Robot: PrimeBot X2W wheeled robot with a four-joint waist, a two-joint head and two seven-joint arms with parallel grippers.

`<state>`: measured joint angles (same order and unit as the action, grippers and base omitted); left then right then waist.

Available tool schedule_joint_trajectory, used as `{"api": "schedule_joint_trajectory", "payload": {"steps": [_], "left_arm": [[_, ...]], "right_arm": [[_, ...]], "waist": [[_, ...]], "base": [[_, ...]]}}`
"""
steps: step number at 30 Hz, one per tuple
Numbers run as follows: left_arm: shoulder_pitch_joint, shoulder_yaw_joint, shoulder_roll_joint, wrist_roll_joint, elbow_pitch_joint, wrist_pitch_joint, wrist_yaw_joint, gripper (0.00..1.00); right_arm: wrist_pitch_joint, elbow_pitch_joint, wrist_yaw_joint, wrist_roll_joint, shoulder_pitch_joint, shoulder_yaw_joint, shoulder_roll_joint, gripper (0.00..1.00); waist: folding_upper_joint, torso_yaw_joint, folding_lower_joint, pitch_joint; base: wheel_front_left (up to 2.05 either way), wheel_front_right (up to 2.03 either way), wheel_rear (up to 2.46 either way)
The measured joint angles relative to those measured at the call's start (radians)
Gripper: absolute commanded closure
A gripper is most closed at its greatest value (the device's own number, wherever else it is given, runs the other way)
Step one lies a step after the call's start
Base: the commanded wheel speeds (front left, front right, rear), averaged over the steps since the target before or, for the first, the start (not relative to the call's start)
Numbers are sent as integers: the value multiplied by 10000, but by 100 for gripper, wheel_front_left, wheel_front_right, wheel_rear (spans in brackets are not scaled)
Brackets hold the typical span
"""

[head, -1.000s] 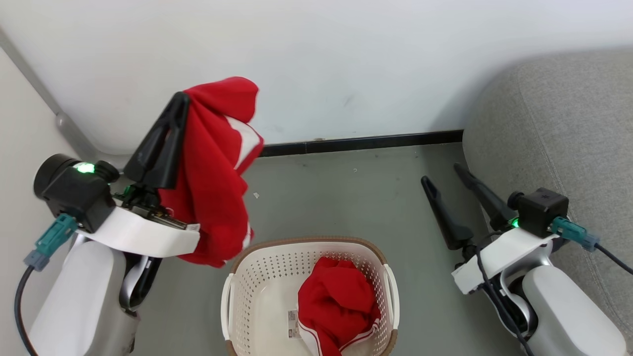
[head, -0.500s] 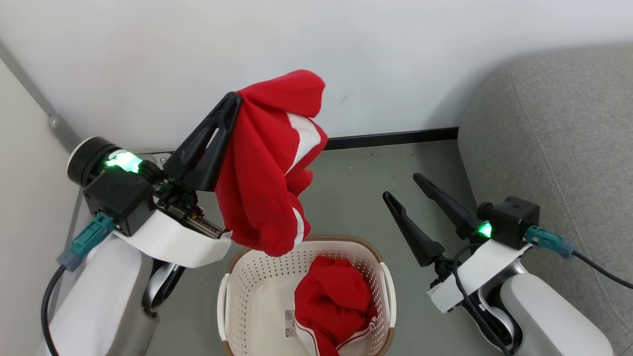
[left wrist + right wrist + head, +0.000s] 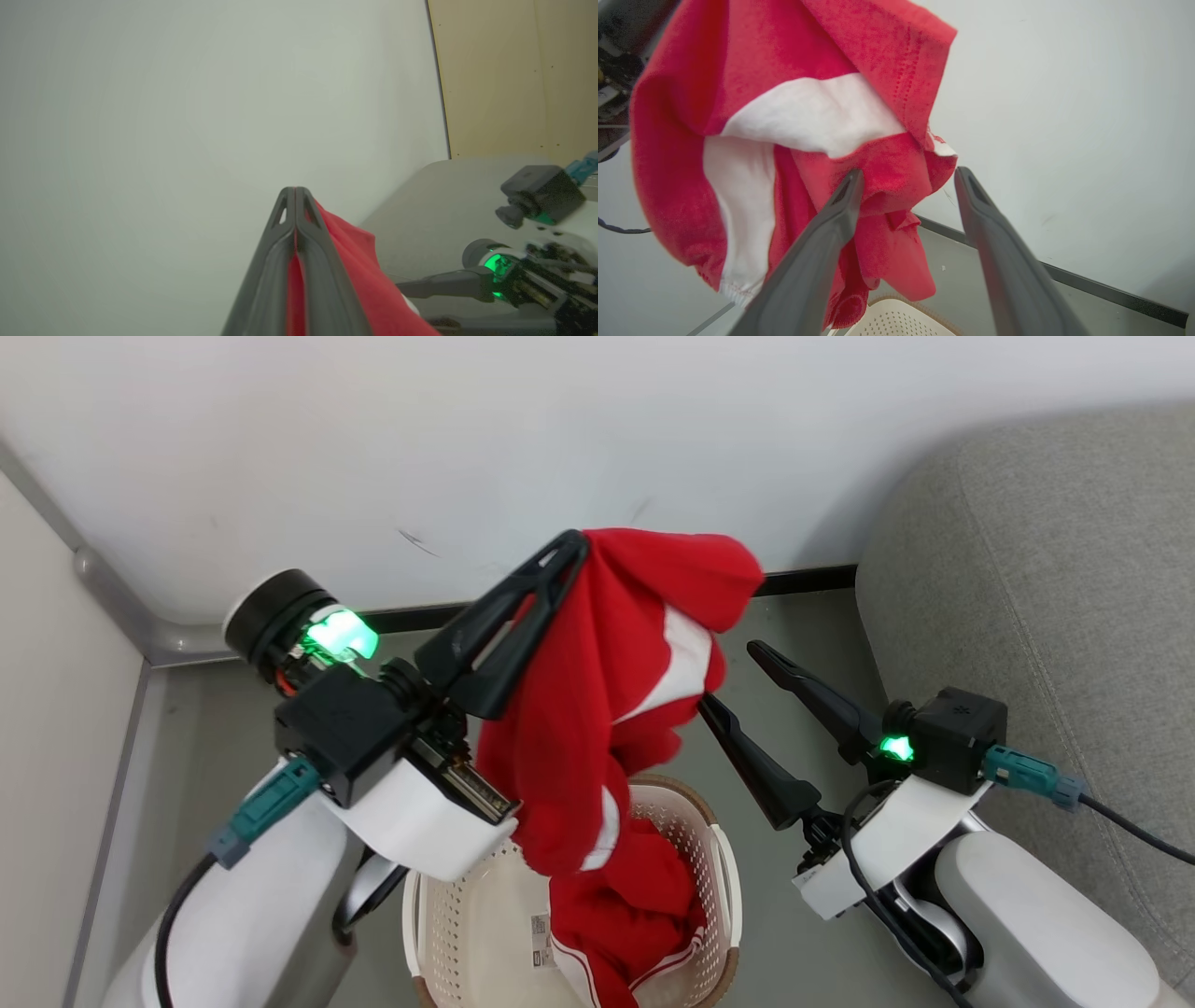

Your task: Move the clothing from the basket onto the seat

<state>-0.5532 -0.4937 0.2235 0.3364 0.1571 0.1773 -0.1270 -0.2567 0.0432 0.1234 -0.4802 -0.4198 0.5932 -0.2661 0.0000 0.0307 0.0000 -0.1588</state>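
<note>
Of two red garments, I hold the first garment [image 3: 597, 709] clamped in my left gripper [image 3: 571, 549], arm high and fingers slanting toward the wall, so that it hangs over the one basket [image 3: 467, 943] where the second garment [image 3: 644, 915] lies, my right gripper [image 3: 730, 675] spread apart just beside the cloth, near the one seat [image 3: 1055, 569].

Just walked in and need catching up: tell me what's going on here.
The robot is emptying a laundry basket. Its left gripper is shut on one red garment, held up above the basket. The right gripper is open, its fingers close beside the hanging cloth. A second red garment lies in the basket. The grey sofa stands to the robot's right.
</note>
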Motion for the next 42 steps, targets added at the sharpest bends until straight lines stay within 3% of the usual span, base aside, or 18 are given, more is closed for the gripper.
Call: {"api": "schedule_joint_trajectory", "payload": {"steps": [23,25,26,36,42], "left_arm": [[-604,-1386,17,50,575,-182,0,100],[-619,-1434,19,50,589,-186,0,100],[-648,-1465,23,52,596,-186,0,100],[-732,-1440,121,150,614,-278,0,100],[-667,-1095,211,495,341,-280,38,100]], "right_arm": [[0,107,0,-660,-226,1045,-205,0],[2,165,0,-775,-326,1137,-215,71],[0,173,0,-838,-392,1177,-228,100],[0,171,0,-995,-540,1386,-303,100],[0,-88,0,-993,-644,821,-397,100]], "waist": [[0,-81,0,105],[0,-97,0,109],[0,-104,0,111],[0,-97,0,101],[0,-42,0,49]], "base": [[0,0,0],[0,0,0],[0,0,0],[0,0,0],[0,0,0]]}}
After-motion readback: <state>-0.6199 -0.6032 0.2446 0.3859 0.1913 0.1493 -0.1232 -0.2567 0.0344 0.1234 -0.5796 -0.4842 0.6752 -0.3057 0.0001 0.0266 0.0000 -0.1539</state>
